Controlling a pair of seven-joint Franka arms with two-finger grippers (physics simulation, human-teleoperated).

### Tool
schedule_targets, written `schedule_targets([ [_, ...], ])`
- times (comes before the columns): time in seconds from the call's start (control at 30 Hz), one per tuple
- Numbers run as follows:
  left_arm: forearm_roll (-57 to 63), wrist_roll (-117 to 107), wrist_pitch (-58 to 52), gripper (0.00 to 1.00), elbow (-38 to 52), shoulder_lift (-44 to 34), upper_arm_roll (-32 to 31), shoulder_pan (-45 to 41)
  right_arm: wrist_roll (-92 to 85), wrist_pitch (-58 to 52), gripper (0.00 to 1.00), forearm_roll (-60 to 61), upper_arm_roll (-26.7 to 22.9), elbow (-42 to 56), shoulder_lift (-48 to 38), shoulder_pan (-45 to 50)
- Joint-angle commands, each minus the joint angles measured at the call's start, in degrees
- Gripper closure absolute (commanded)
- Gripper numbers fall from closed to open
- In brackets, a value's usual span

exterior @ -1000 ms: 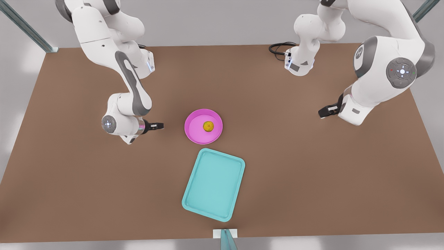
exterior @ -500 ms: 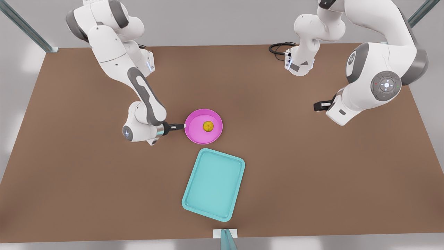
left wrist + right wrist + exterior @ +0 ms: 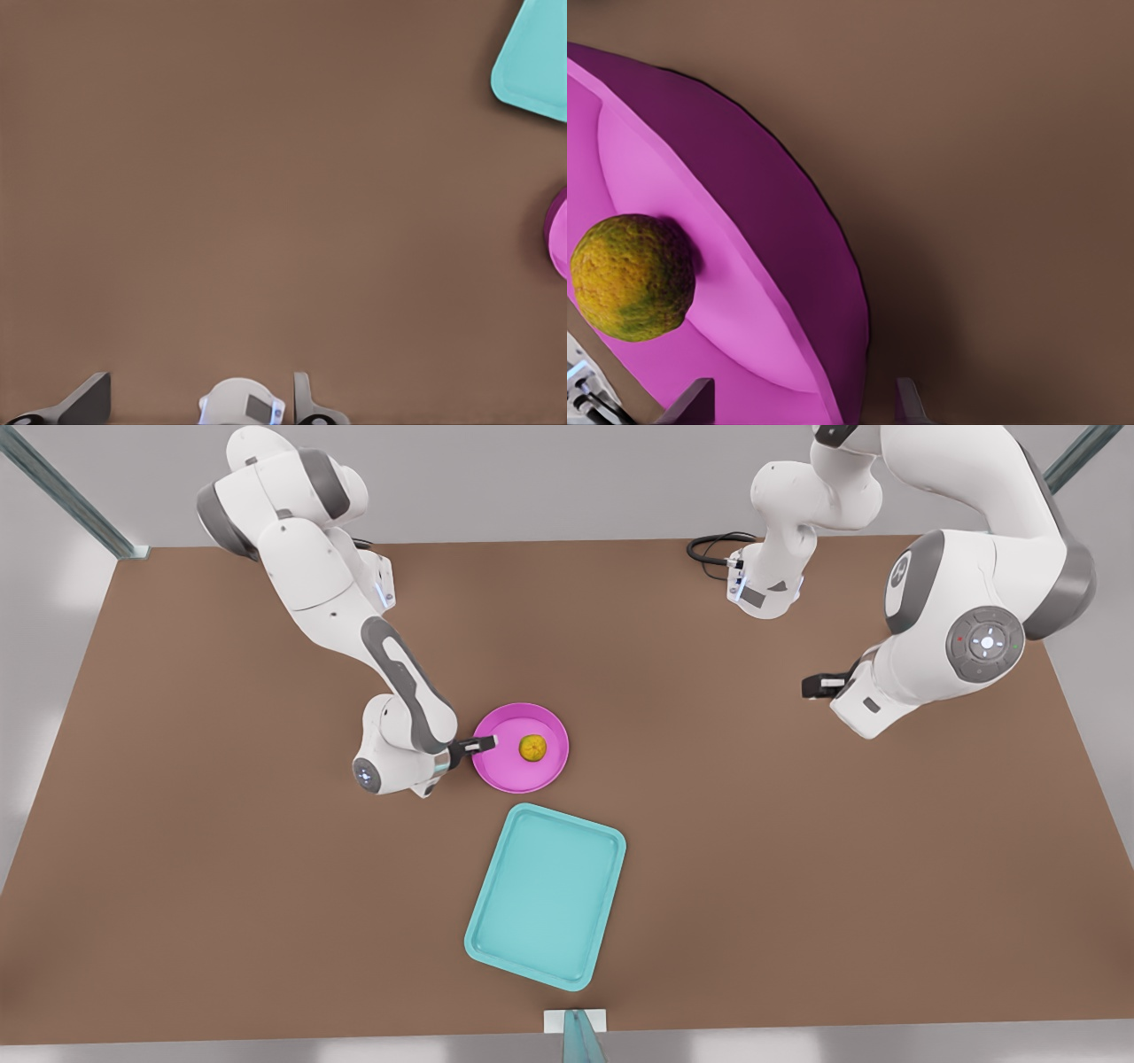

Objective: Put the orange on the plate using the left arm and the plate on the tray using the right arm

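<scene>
Two jobs make up this task, and by how things lie the first looks done: the orange (image 3: 532,747) sits in the plate (image 3: 523,776), slightly toward the side facing away from the right gripper.

Starting at the front view's left, the right gripper (image 3: 485,744) reaches in low over the brown table (image 3: 177,824) and has its tips at the plate's near rim. In the right wrist view the two fingertips (image 3: 689,404) stand apart with the pink rim running between them, so the jaws straddle the edge but do not look closed on it; I judge the grip not yet made. The risk here is plain: a thin, low rim held at one edge will let the plate tilt when lifted, and the loose orange could roll off. A shallow bite could also slip and shove the plate across the table instead.

Moving toward the middle, the turquoise tray (image 3: 489,948) lies just beside the plate on its near side, apart from it and bare, so the carry is short.

At the front view's right, the left gripper (image 3: 817,686) hangs well away from the plate, waiting. In the left wrist view its fingers (image 3: 84,403) are spread wide with nothing between them.
</scene>
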Motion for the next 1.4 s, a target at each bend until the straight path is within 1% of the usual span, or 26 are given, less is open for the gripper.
schedule_targets([
  [0.0, 0.0, 2.9, -0.6, 0.00, 0.0, -0.1, 0.0, 0.0, -3.6, 0.2, 0.26, 0.1, 0.1, 0.0, 0.1, 0.0],
  [0.07, 0.0, 2.9, -0.8, 0.00, 0.0, -0.1, 0.0, 0.0, -3.5, 1.5, 0.36, 0.1, 0.1, 0.1, 0.0, 0.0],
  [0.1, 0.0, 2.9, -0.9, 0.00, 0.1, -0.1, 0.0, 0.0, -3.6, 1.5, 0.39, 0.1, 0.1, 0.1, 0.0, -0.1],
  [0.2, 0.0, 2.9, -0.9, 0.00, 0.1, -0.1, -0.1, -0.1, -3.5, 1.6, 0.43, 0.1, 0.1, 0.2, 0.7, -0.1],
  [0.23, 0.0, 2.9, -0.9, 0.00, 0.1, -0.1, -0.1, -0.1, -3.4, 1.6, 0.43, 0.1, 0.1, 0.6, 1.1, -0.2],
  [0.3, 0.0, 2.9, -0.9, 0.00, 0.1, -0.1, -0.1, -0.1, -3.4, 1.6, 0.49, 0.1, 0.1, 1.0, 1.8, -0.2],
  [0.33, 0.0, 2.9, -0.9, 0.00, 0.4, -0.1, -0.1, 0.0, -3.4, 1.6, 0.53, 0.1, 0.1, 1.0, 1.8, -0.2],
  [0.43, 0.0, 3.0, -0.9, 0.00, 0.6, 0.0, 0.0, 0.0, -3.4, 1.2, 0.58, 0.0, 0.1, 1.0, 1.5, -0.5],
  [0.63, 0.0, 3.1, -0.9, 0.00, 0.7, 0.1, -0.1, 0.0, -3.6, 0.7, 0.78, 0.0, 0.1, 1.0, 1.6, -0.8],
  [0.87, 0.0, 3.0, -0.9, 0.00, 0.7, 0.1, -0.1, 0.0, -3.4, 0.3, 0.79, 0.0, 0.1, 1.5, 1.6, -1.0],
  [1.13, 0.0, 2.9, -0.9, 0.00, 0.8, 0.2, -0.1, -0.1, -3.2, -2.9, 0.79, 0.2, 0.2, 3.7, 1.1, -1.5],
  [1.3, 0.0, 3.0, -1.5, 0.00, 0.8, 0.0, -0.1, 0.0, -3.1, -5.2, 0.79, 0.8, 0.1, 7.6, 1.2, -2.8],
  [1.37, 0.1, 2.8, -1.6, 0.00, 2.1, -0.1, 0.0, 0.0, -2.9, -5.5, 0.79, 1.1, 0.0, 9.2, 1.4, -2.9],
])
